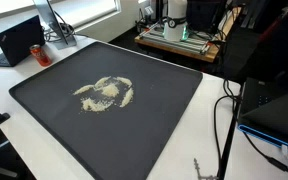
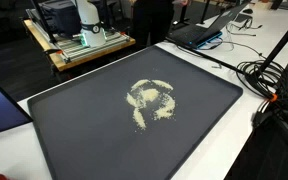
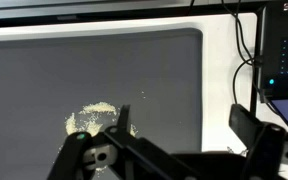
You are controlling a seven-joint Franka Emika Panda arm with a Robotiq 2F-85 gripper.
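Gripper (image 3: 182, 122) hangs spread wide and empty above the dark mat (image 3: 164, 60). Scattered grains (image 3: 92, 118) lie just ahead of it, beside one fingertip, in a loose, rough ring. By the look of it, nothing has been handled yet.

Both exterior cameras are mounted high and look obliquely down at moderate range. In an exterior view, the camera stands off one corner of the dark mat (image 1: 154, 140), facing a laptop (image 1: 19, 42) beyond the far edge. In an exterior view, the camera faces a wooden bench (image 2: 79, 50) past the mat, with cables (image 2: 269, 80) at the side. The wrist view sits high above the mat, looking down and forward over the gripper (image 3: 184, 125), whose body fills the lower edge. All three views share the mat and the pale scattered grains (image 1: 106, 93) near its middle.
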